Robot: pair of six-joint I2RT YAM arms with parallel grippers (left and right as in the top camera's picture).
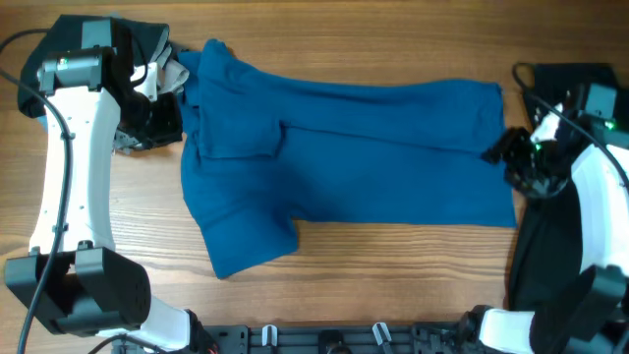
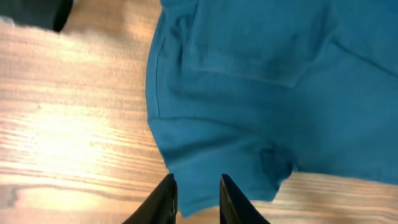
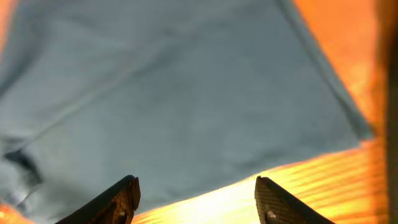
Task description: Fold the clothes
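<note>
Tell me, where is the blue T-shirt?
Seen from overhead, the blue T-shirt lies flat across the middle of the wooden table, sleeves toward the left side, next to a heap of other clothes.

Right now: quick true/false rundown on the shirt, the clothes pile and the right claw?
1. The blue T-shirt lies spread on the wooden table. True.
2. The right claw is clamped on the shirt. False: its jaws stand wide open with nothing between them.
3. A pile of dark clothes sits on the table's left side, next to the shirt. True.
4. The T-shirt is bunched into a ball. False: it lies flat, stretched across the table.
</note>
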